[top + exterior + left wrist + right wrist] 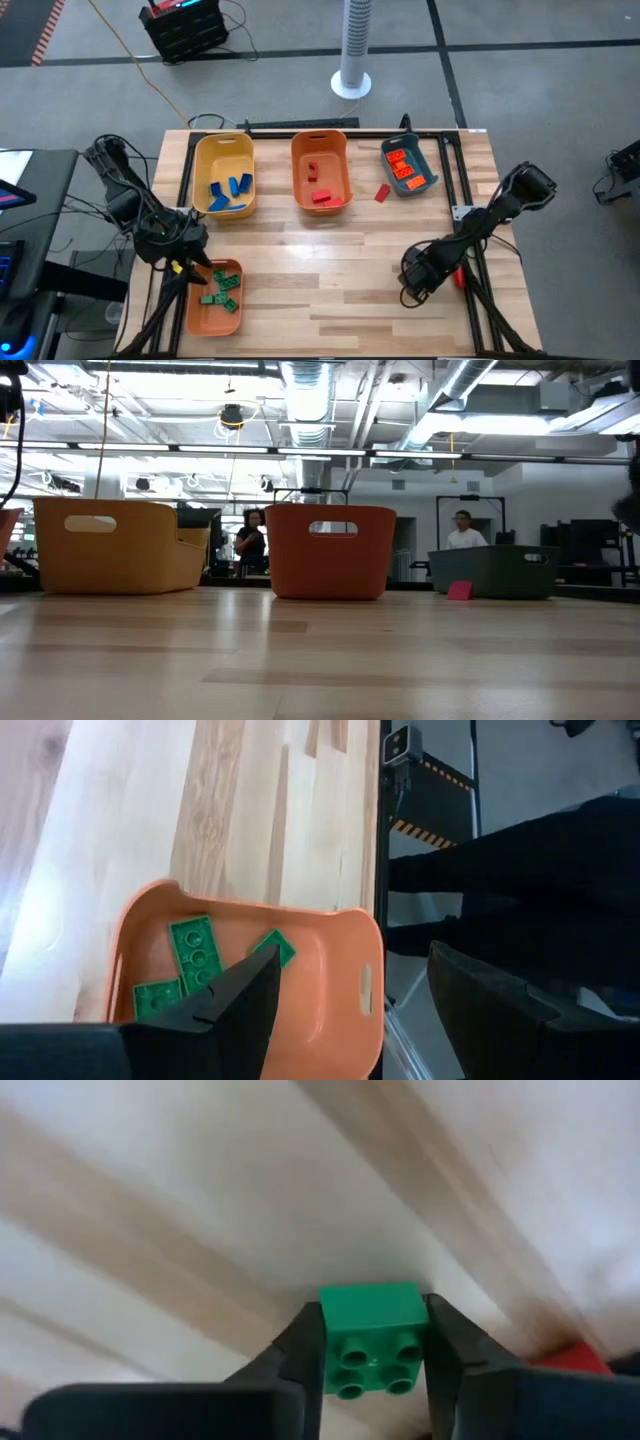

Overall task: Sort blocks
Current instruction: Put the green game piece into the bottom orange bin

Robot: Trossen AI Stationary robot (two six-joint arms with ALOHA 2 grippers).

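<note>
Wooden worktop (330,260) carried four bins. Right gripper (372,1355) low near right edge, fingers closed against green block (373,1342) resting on wood. Left gripper (350,1010) partly open, empty, over bin (214,298) of green blocks. Step: grasping. Next, probably: lift, carry to that bin.

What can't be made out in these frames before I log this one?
- Green block: seen only in the right wrist view, between the right end effector's fingers; the arm covers it in the high view.
- Red piece: partly hidden by the gripper's finger in the right wrist picture.
- Yellow bin's contents: walls hide them in the low view.
</note>
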